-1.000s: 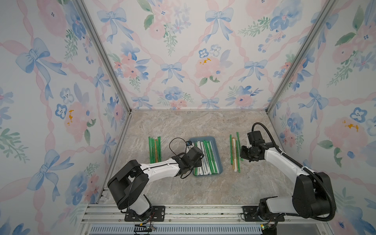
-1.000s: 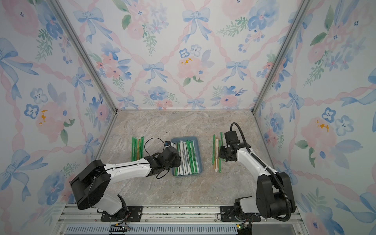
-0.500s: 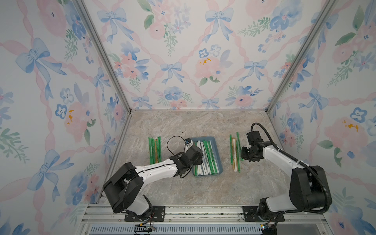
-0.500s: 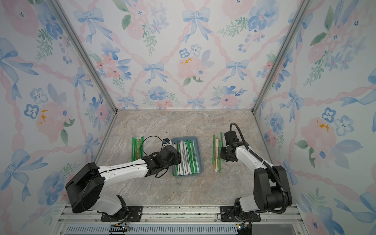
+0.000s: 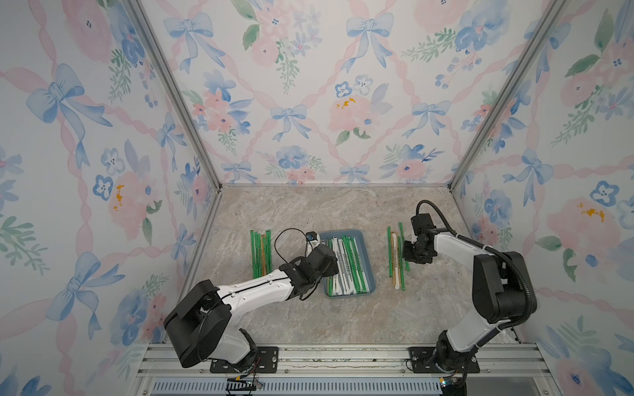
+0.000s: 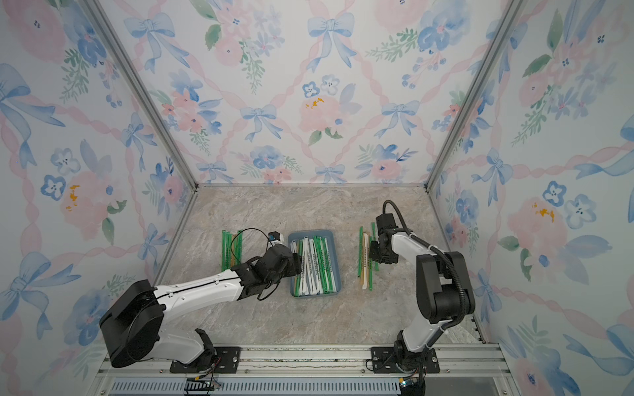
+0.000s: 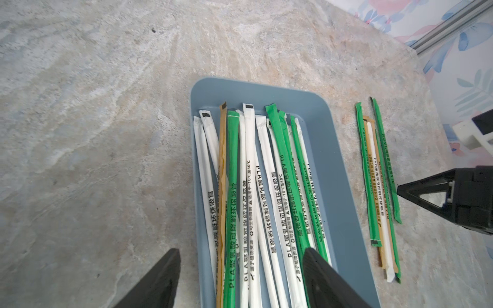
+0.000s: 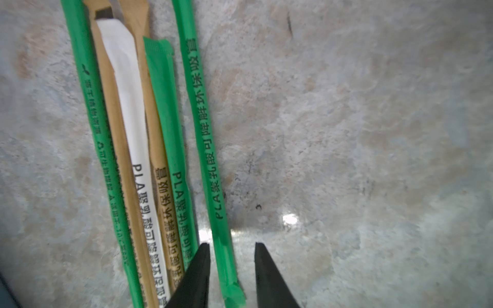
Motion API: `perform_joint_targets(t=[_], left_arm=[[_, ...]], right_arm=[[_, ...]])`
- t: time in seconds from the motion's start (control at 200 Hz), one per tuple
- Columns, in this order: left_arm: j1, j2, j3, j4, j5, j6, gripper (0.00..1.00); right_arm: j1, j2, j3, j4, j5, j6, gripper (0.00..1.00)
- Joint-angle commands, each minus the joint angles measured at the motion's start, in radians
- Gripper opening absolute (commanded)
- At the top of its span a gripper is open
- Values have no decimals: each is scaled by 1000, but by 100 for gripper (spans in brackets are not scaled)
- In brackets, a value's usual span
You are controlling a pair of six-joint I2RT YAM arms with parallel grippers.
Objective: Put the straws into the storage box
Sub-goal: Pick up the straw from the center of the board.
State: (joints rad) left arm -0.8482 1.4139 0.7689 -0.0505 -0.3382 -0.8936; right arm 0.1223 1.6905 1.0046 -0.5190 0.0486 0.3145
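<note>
Roughly dozen straws (image 7: 256,202) inside blue-grey storage box (image 7: 338,165), mid-table. Left gripper (image 7: 241,250) over box's left side, fingers spread wide, nothing held. Right gripper (image 8: 231,244) parted, straddling outermost green straw (image 8: 202,120) of right-hand loose group; contact unclear. More loose straws (image 5: 260,253) left of box.

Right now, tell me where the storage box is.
In both top views the storage box sits mid-table, between the left straw row and the right straw row, each lying loose on the table beside it.

Marbled tabletop (image 5: 308,212), floral bow-patterned walls (image 5: 308,103), aluminium front rail (image 5: 343,356)
</note>
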Motion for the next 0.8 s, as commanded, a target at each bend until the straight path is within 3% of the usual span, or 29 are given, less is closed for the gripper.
perform_joint_targets(t=[0.0,0.235,0.495,0.795], left_arm=[[11,-16,-19,-8,-20,19,76],[22,-18,-23,-8,-18,22,76],[45,-51,-49,-7,-22,21,76],[85,-121,-111,-9,-48,46,76]], right_arm=[[-6,21,32,2,-19,-23,31],[-1,81,55,-50,27,-50,30],[14,81,47,-74,80,-59,15],[34,-71,22,-74,51,4,7]])
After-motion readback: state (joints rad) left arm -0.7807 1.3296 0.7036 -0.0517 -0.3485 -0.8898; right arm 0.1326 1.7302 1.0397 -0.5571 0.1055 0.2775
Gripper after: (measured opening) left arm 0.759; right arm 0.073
